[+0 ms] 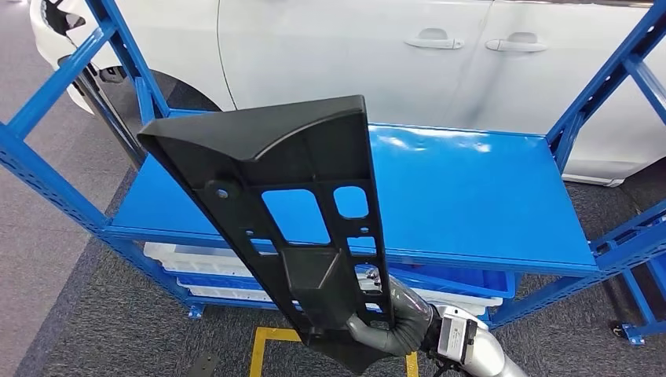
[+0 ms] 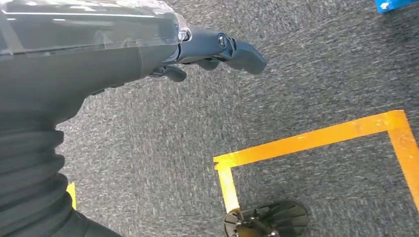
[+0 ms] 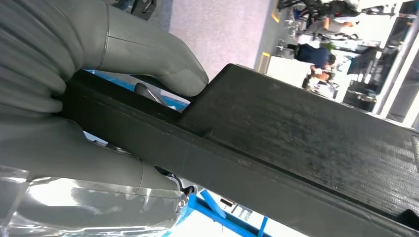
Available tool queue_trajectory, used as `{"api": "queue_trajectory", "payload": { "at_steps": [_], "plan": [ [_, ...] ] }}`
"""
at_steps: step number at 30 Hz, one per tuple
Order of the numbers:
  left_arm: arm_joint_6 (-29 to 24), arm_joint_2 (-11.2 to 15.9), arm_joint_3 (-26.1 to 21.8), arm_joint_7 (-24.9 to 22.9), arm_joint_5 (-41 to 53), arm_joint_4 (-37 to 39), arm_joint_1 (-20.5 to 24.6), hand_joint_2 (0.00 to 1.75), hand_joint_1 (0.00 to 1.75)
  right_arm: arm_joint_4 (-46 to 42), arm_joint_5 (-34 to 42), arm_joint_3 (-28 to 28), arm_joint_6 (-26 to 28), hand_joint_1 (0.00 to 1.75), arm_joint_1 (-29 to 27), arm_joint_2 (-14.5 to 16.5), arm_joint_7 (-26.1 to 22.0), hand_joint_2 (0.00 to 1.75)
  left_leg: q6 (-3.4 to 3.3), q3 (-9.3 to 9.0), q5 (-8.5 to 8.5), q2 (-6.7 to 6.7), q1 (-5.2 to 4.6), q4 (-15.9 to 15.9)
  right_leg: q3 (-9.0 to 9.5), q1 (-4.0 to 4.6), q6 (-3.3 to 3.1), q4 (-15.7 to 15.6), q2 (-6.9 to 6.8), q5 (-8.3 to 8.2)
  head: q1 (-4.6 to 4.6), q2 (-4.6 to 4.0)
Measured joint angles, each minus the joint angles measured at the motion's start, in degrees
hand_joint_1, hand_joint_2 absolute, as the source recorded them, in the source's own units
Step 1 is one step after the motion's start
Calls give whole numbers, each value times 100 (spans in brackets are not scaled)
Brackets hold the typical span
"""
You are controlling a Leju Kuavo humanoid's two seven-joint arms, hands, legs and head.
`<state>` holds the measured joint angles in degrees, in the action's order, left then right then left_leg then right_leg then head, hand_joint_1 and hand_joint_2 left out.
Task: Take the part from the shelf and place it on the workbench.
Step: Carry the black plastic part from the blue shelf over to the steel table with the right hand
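Observation:
The part [image 1: 290, 212] is a long black plastic panel with several cut-out windows. It stands tilted in the air in front of the blue shelf [image 1: 487, 204], touching nothing on it. My right hand [image 1: 389, 318] grips the panel's lower end from the right. In the right wrist view the grey thumb [image 3: 163, 61] and the fingers clamp the panel's dark edge [image 3: 296, 143]. My left hand [image 2: 217, 49] hangs above the grey carpet, fingers loosely extended and holding nothing.
A white car [image 1: 393, 55] stands close behind the shelf. White and blue trays [image 1: 212, 267] lie on the lower level. Blue uprights [image 1: 47, 165] frame both sides. Yellow floor tape [image 2: 306, 140] marks the carpet. People [image 3: 321, 54] work in the distance.

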<state>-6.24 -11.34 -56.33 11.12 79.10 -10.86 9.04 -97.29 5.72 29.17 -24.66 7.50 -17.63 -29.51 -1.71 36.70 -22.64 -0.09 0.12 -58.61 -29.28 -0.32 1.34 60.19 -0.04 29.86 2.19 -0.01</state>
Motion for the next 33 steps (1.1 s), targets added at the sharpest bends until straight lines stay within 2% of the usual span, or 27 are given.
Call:
{"api": "queue_trajectory", "payload": {
  "at_steps": [1, 2, 4, 5, 6, 8, 9, 10, 11, 12, 13, 14, 16, 17, 19, 20, 21, 24, 25, 26, 27, 28, 29, 30, 31, 32, 33],
  "plan": [
    [5, -5, 2, -1, 4, 0, -2, 175, 0, -3, 36, -11, -4, 175, -10, 1, -1, 175, 30, 9, 43, 1, 2, 7, 138, 24, -29, -228, 1, 11, 0, -1],
    [11, -10, 4, -2, 7, 0, -6, 175, 0, -5, 67, -20, -9, 175, -20, 1, -3, 175, 66, 13, 90, 3, 7, 23, 177, 45, -53, -328, 0, 19, 0, 0],
    [21, -15, 5, -10, 7, 0, -20, 175, 0, -5, 114, -31, -22, 175, -40, 1, -5, 175, 136, 29, 141, -3, 12, 41, 119, 41, -116, -372, -14, -98, -1, 0],
    [25, -15, 5, -19, 6, 0, -30, 175, 0, -5, 136, -36, -33, 175, -46, 0, -6, 175, 168, 66, 52, -7, 12, -13, 74, 26, -157, -400, -26, -165, -1, 1],
    [28, -14, 4, -29, 5, 0, -41, 175, 0, -4, 159, -41, -48, 175, -51, -1, -8, 175, 196, 124, -143, -11, 15, -161, 17, 10, -197, -428, -38, -241, -1, 1],
    [36, -9, 4, -54, -3, 0, -52, 175, 0, -2, 193, -54, -85, 175, -62, -2, -17, 175, 242, 278, -732, -10, 39, -774, -133, 3, -241, -435, -50, -377, 0, 1],
    [40, -7, 4, -66, -10, 0, -54, 175, 0, 0, 200, -57, -100, 175, -71, -2, -23, 175, 261, 336, -946, -10, 48, -1140, -222, 6, -246, -425, -56, -443, 0, 1],
    [42, -4, 4, -78, -19, 0, -56, 175, 0, 3, 203, -61, -111, 175, -79, -1, -30, 175, 276, 347, -1027, -9, 54, -1423, -318, 7, -240, -411, -60, -508, 0, 1],
    [42, -2, 4, -89, -29, 0, -57, 175, 0, 7, 206, -63, -118, 175, -84, 1, -37, 175, 286, 279, -959, -9, 59, -1542, -424, 7, -229, -387, -63, -572, 0, 0],
    [41, 1, 3, -97, -37, 0, -58, 175, 0, 13, 210, -64, -125, 175, -86, 3, -44, 175, 289, 126, -805, -9, 63, -1466, -528, 4, -214, -356, -65, -629, 0, -1],
    [40, 4, 3, -103, -43, 0, -56, 175, 0, 18, 216, -67, -132, 175, -85, 6, -50, 175, 286, -117, -658, -8, 67, -1210, -626, 1, -194, -318, -65, -680, 0, -1],
    [37, 6, 2, -107, -49, 0, -50, 175, 0, 21, 224, -71, -144, 175, -81, 8, -54, 175, 277, -430, -618, -9, 66, -815, -713, 6, -169, -273, -64, -725, 0, -1],
    [21, 8, 2, -110, -63, 0, -41, 175, 0, 28, 239, -84, -181, 175, -65, 13, -61, 175, 221, -897, -741, -23, 49, -111, -813, 16, -107, -208, -68, -810, -1, 1],
    [9, 9, 2, -113, -71, 0, -44, 175, 0, 36, 244, -90, -199, 175, -55, 16, -67, 175, 182, -988, -808, -29, 33, 68, -837, 19, -72, -202, -69, -862, -1, 1],
    [-10, 11, 0, -120, -81, 0, -65, 175, 0, 56, 248, -104, -217, 175, -51, 24, -89, 175, 92, -924, -734, -19, 23, 112, -865, 1, 1, -219, -62, -954, -1, 0],
    [-14, 14, -2, -125, -80, 0, -72, 175, 0, 65, 246, -117, -218, 175, -57, 26, -105, 175, 42, -868, -667, -7, 24, 114, -904, -13, 33, -181, -50, -891, -1, -1],
    [-16, 17, -3, -128, -80, 0, -76, 175, 0, 73, 245, -135, -216, 175, -64, 26, -122, 175, -5, -802, -589, 7, 29, 125, -967, -25, 59, -46, -38, -707, -1, -1],
    [-16, 28, -4, -133, -71, 0, -80, 175, 0, 102, 245, -193, -212, 175, -70, 26, -166, 175, -77, -520, -349, 25, 20, 121, -1211, -46, 114, 936, -21, 175, 0, -1],
    [-15, 30, -4, -134, -67, 0, -83, 175, 0, 114, 245, -206, -212, 175, -73, 26, -172, 175, -77, -410, -273, 26, 12, 110, -1235, -46, 123, 1252, -21, 292, 0, -1],
    [-13, 33, -4, -134, -63, 0, -85, 175, 0, 125, 244, -216, -212, 175, -74, 26, -175, 175, -74, -299, -201, 27, 4, 94, -1184, -45, 123, 1414, -21, 256, 0, -1],
    [-11, 35, -4, -135, -61, 0, -87, 175, 0, 133, 244, -227, -212, 175, -76, 25, -177, 175, -69, -189, -134, 27, -3, 73, -1040, -42, 111, 1392, -20, 116, 0, -1],
    [-10, 36, -4, -135, -62, 0, -88, 175, 0, 139, 244, -237, -211, 175, -77, 25, -182, 175, -61, -89, -73, 26, -10, 51, -794, -36, 84, 1168, -20, -43, 0, 0],
    [-10, 35, -4, -135, -64, 0, -88, 175, 0, 139, 245, -250, -211, 175, -76, 25, -190, 175, -50, -9, -15, 25, -12, 28, -466, -20, 38, 783, -18, -104, 0, 0],
    [-10, 33, -4, -135, -69, 0, -86, 175, 0, 137, 245, -264, -211, 175, -75, 25, -199, 175, -32, 50, 39, 21, -18, 11, -128, 1, -9, 321, -18, -72, 0, 1],
    [-10, 32, -4, -135, -74, 0, -86, 175, 0, 135, 246, -278, -211, 175, -76, 25, -209, 175, -5, 81, 93, 20, -17, 11, 119, 25, -46, -42, -21, -1, -1, 1],
    [-10, 30, -4, -135, -80, 0, -85, 175, 0, 133, 247, -290, -211, 175, -76, 25, -220, 175, 27, 94, 148, 21, -9, 18, 262, 53, -80, -285, -20, 75, -1, 1],
    [-9, 30, -4, -135, -86, 0, -88, 175, 0, 133, 248, -299, -211, 175, -78, 26, -229, 175, 64, 101, 208, 23, -3, 42, 294, 74, -104, -392, -21, 71, -1, 0]
  ]
}}
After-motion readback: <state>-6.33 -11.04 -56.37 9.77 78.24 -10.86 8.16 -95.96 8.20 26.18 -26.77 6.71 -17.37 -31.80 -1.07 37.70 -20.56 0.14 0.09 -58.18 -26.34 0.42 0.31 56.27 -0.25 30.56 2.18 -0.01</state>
